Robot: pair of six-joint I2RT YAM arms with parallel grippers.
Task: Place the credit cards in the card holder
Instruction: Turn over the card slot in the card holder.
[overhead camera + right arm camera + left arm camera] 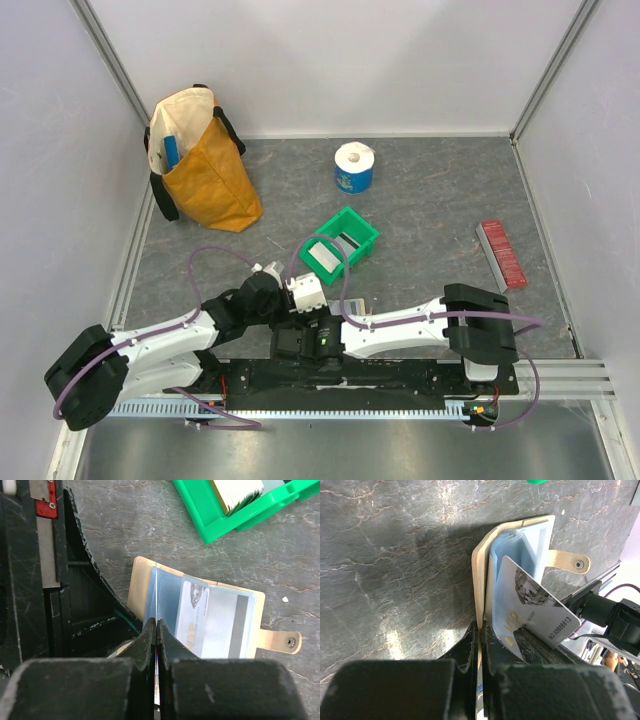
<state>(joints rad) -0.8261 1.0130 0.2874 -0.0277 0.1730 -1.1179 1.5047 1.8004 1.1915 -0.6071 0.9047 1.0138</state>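
1. The card holder (141,575) lies open on the tabletop (430,200), near the middle of its near edge, just beside the green bin (202,510).
2. The left claw (480,630) is clamped on the holder's tan cover.
3. The right claw (157,625) is pinched together on a thin sheet (156,590) seen edge-on; whether it is a card or a clear pocket I cannot tell.
4. A pale card (200,625) shows under a clear pocket.
5. More cards (322,256) sit in the bin.

The slim white-shelled left arm (160,345) and its matching right arm (400,325) carry bulky black joint housings near either end of the long black base plate (380,378). Thin purple cables (212,249) loop above that plate, and a small green light (326,341) glows over its middle.
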